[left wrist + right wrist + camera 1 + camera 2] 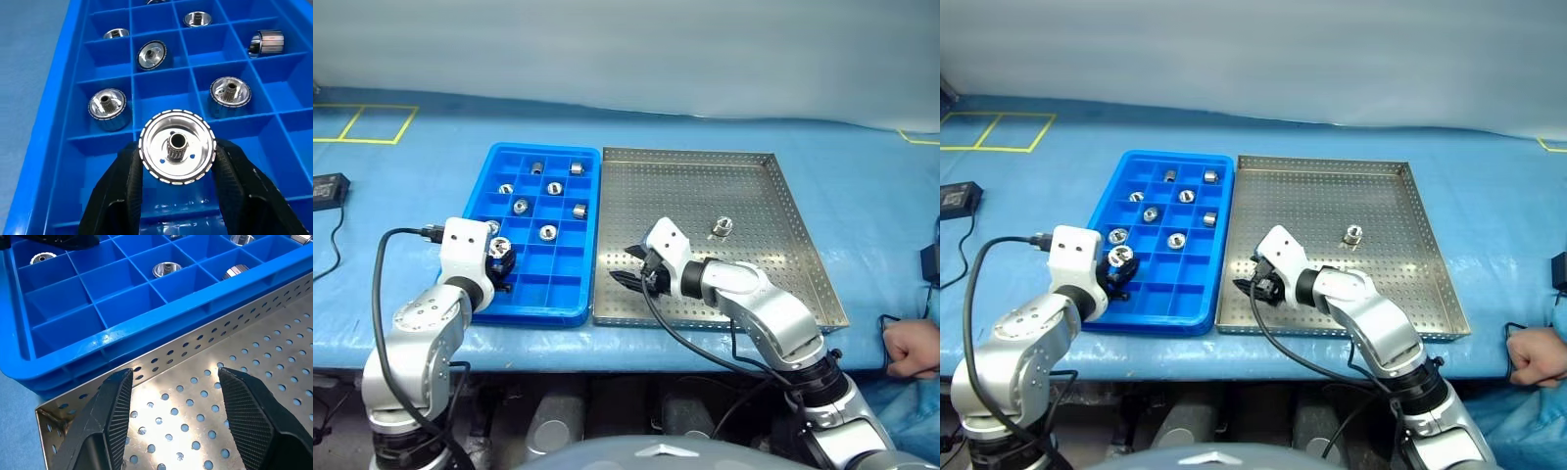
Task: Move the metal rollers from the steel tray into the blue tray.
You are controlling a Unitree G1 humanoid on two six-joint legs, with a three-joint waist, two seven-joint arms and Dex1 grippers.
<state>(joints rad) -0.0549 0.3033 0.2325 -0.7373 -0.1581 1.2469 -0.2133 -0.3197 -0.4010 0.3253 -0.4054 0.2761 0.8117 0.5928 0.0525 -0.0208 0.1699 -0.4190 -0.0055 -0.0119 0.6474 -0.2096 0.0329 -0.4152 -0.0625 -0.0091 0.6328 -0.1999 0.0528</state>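
Blue tray (480, 211) left, touching steel tray (798, 250) — one roller (722, 229) in it, seemingly

– What colours am I looking at on my feed?

– I see a bright blue tray (478, 217) gridded into squares, shiny silver rollers (548, 232) inside, and right of it a grey steel tray (803, 257) dotted with holes.

– And the surface underneath?

– I see a blue cloth (411, 176), yellow lines (352, 122) far left. My gripper fingers (113, 406) are black.
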